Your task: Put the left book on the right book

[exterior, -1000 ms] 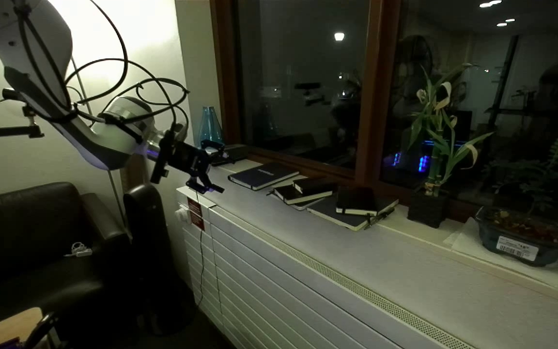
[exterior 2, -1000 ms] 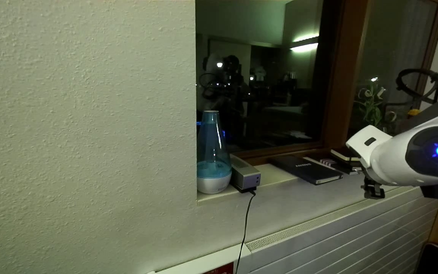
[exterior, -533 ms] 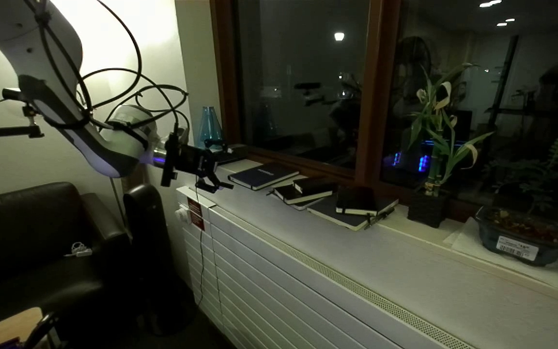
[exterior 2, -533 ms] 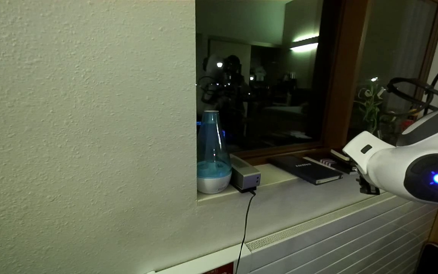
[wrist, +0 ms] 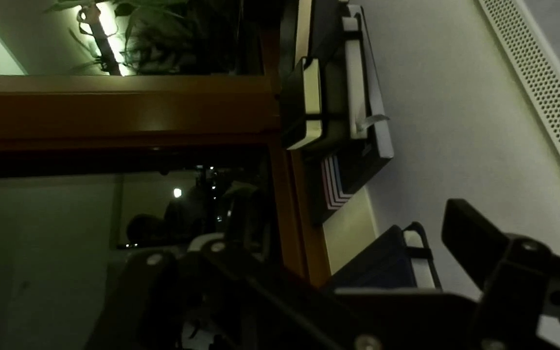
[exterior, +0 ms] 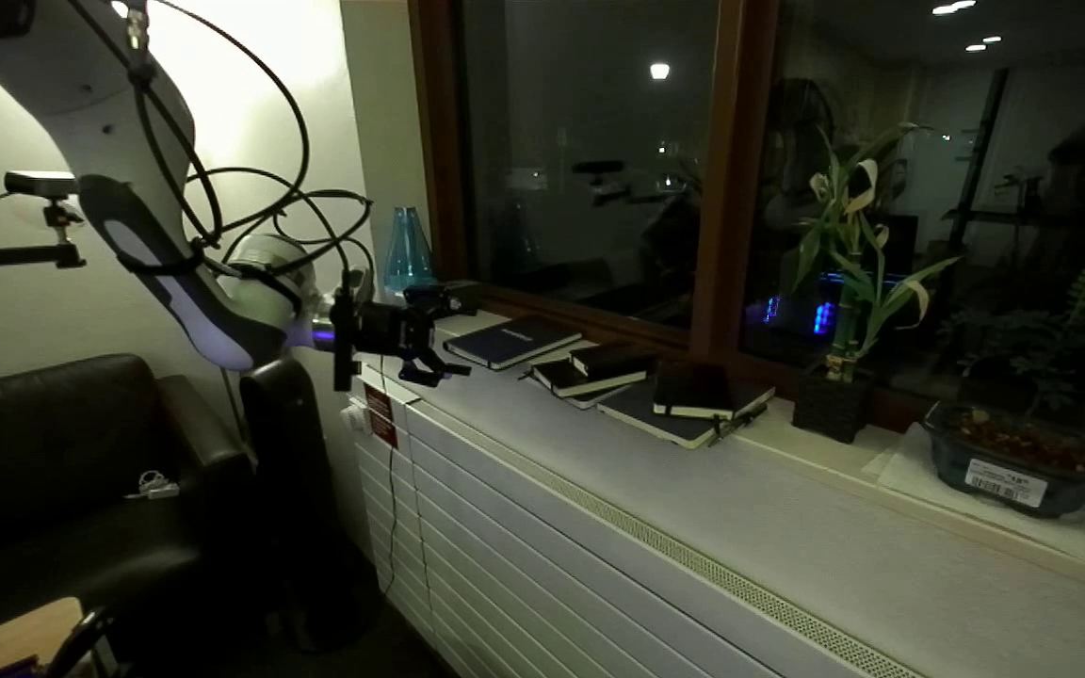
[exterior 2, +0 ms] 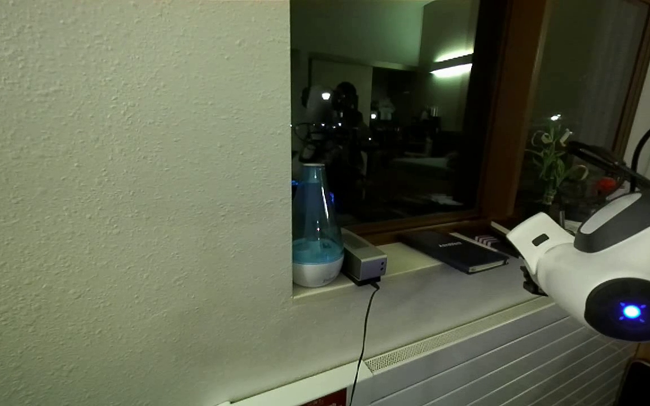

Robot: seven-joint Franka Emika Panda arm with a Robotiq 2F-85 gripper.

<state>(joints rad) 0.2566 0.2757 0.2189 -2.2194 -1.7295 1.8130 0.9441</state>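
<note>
The left book [exterior: 512, 343], dark navy with pale page edges, lies flat on the white sill; it also shows in the exterior view [exterior 2: 452, 252] and the wrist view [wrist: 379, 265]. To its right lie several dark books in two stacks. A black book with pale page edges [exterior: 693, 386] tops the far-right stack; which one is the right book I cannot tell surely. My gripper [exterior: 462, 335] is open and empty, above the sill just left of the left book. Both fingers show in the wrist view. The arm mostly hides the gripper in an exterior view.
A small black book [exterior: 611, 360] tops the middle stack. A blue humidifier [exterior 2: 317, 259] and a grey box [exterior 2: 363, 256] stand at the wall end. A bamboo plant [exterior: 849, 282] and a potted plant [exterior: 1023, 461] stand farther right. The window frame [exterior: 731, 179] borders the sill.
My gripper has moved right and slightly down, closer to the left book, and has levelled out. The arm has lowered. The books have not moved.
</note>
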